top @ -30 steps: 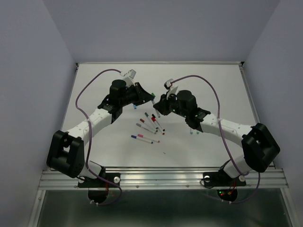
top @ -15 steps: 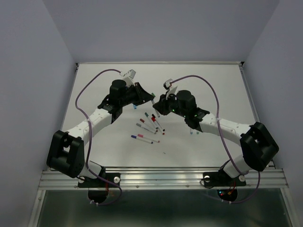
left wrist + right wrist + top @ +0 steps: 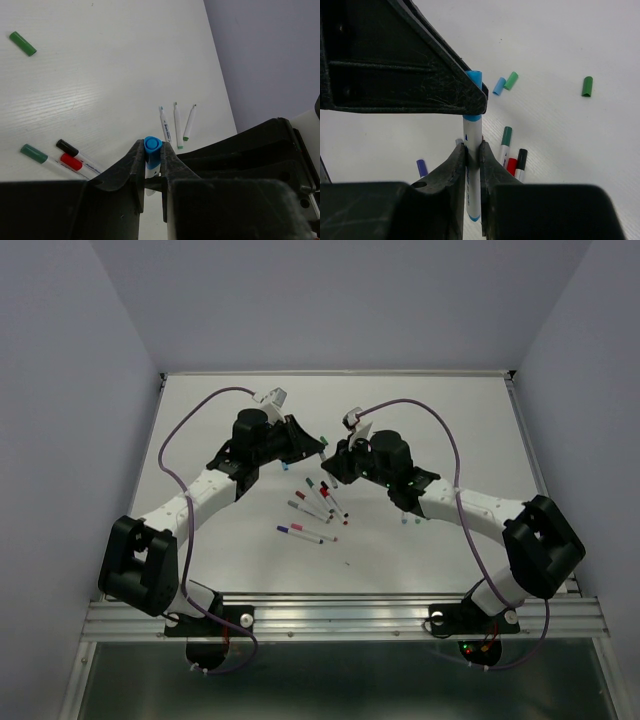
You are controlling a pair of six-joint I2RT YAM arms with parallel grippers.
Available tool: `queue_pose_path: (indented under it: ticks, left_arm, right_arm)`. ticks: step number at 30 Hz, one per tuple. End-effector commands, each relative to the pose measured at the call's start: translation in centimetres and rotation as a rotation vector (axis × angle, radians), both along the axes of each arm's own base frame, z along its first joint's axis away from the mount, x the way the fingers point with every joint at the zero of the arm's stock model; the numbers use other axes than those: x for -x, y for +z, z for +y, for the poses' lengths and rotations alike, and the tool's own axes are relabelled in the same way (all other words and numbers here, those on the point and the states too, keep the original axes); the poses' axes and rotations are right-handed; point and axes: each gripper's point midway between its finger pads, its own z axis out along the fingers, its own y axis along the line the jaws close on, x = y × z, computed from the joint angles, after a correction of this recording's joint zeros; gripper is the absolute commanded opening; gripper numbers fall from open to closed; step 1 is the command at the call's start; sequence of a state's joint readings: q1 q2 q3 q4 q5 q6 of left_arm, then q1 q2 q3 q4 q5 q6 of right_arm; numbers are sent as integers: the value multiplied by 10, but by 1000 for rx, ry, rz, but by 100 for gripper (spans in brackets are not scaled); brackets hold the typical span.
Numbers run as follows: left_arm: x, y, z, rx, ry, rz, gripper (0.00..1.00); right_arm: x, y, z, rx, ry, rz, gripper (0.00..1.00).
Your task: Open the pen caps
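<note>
A white pen with a blue cap is held between both grippers above the table. My left gripper (image 3: 152,151) is shut on the blue cap (image 3: 152,146). My right gripper (image 3: 473,151) is shut on the white barrel (image 3: 473,129), and the blue cap (image 3: 474,76) peeks out past the left finger. In the top view the left gripper (image 3: 313,448) and the right gripper (image 3: 331,463) meet tip to tip. Loose caps lie on the table: a green one (image 3: 587,86), and a blue one (image 3: 499,85) next to another green one (image 3: 510,80).
Several capped pens (image 3: 320,503) lie in a cluster under and in front of the grippers; teal, red and black ones show in the right wrist view (image 3: 514,152). Three uncapped pens (image 3: 176,125) lie together to the right (image 3: 408,520). A green cap (image 3: 22,43) lies apart.
Both grippers stay clamped on the same pen. The right wrist has edged slightly left and away from the near edge; the left arm has hardly moved.
</note>
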State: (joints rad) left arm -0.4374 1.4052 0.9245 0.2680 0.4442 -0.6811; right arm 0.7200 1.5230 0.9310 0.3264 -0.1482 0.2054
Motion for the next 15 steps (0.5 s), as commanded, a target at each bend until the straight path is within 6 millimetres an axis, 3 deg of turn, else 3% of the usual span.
queue_pose_path:
  ticks: [1, 3, 4, 6, 8, 9, 10, 12, 13, 15]
  left_arm:
    - [-5, 59, -8, 58, -7, -130, 0]
    - [-22, 60, 1, 26, 62, -144, 0]
    - [-31, 74, 4, 32, 83, -173, 0]
    - [-57, 78, 21, 28, 148, -186, 0]
    - [-87, 94, 36, 30, 217, -215, 0]
    - [-104, 98, 55, 28, 274, -222, 0]
    - [-116, 116, 63, 46, 309, -254, 0]
    - [-143, 113, 87, 35, 403, -253, 0]
    - [-151, 122, 94, 39, 434, -261, 0]
    - [-162, 114, 97, 35, 416, -236, 0]
  right_arm:
    - [5, -1, 2, 11, 41, -5, 1]
    - [16, -13, -2, 27, 58, 46, 1]
    - [25, -23, -6, 34, 70, 76, 1]
    - [43, -36, -9, 10, 88, 162, 1]
    - [74, -52, -14, -18, 141, 233, 1]
    - [92, -58, -12, -33, 170, 277, 1]
    - [100, -60, -12, -51, 178, 289, 1]
    - [130, -72, -20, -79, 217, 371, 1]
    - [137, -72, -21, -102, 227, 390, 1]
    - [154, -81, -28, -117, 224, 456, 0]
